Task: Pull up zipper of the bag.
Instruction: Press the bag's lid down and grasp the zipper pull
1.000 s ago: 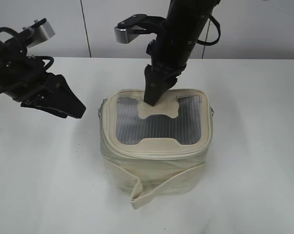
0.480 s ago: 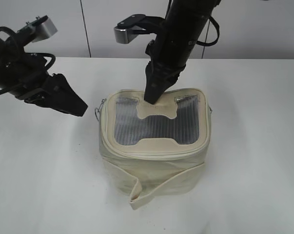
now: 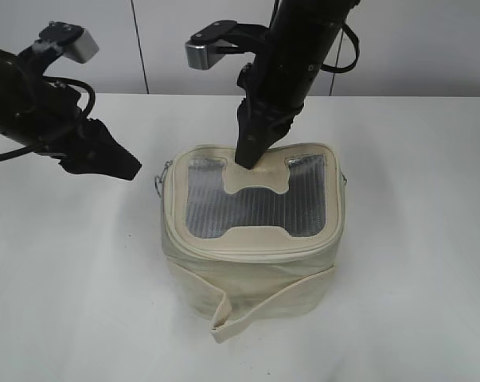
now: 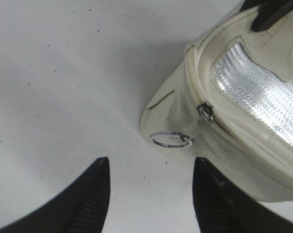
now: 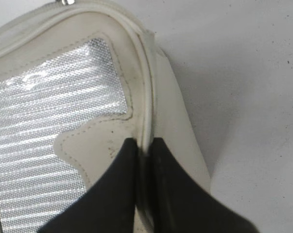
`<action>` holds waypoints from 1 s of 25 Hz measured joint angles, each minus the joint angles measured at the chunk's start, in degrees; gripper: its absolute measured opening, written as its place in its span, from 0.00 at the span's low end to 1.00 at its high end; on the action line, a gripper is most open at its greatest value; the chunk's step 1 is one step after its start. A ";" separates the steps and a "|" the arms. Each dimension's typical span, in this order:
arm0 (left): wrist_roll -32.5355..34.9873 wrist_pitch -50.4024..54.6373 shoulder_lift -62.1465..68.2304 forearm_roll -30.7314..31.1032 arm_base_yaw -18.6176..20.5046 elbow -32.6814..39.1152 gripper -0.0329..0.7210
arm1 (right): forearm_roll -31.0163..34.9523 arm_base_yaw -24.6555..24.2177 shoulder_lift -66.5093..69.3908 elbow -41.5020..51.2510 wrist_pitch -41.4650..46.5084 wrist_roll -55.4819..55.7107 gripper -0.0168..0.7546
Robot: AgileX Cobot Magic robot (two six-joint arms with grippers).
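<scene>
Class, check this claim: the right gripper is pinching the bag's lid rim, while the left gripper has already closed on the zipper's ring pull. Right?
Not quite. The left wrist view shows the left gripper open, short of the ring pull. The right gripper does pinch the bag's lid rim.

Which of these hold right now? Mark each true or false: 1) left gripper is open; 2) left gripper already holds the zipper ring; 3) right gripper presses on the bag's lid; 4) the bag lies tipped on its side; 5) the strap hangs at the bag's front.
1) True: the left gripper is open.
2) False: the zipper ring lies free beyond its fingertips.
3) True: the right gripper is shut at the bag lid's far rim.
4) False: it stands upright, lid up.
5) True: the strap droops across the front.
</scene>
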 joint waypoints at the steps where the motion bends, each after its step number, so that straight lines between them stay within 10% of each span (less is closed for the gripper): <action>1: 1.55 -0.13 0.16 -0.31 0.00 0.00 0.60 | -0.04 0.00 -0.07 0.06 0.00 0.00 0.10; 25: 7.98 -6.61 8.01 -5.23 -6.63 0.13 0.54 | -0.70 -0.43 -0.43 0.12 0.00 -0.05 0.09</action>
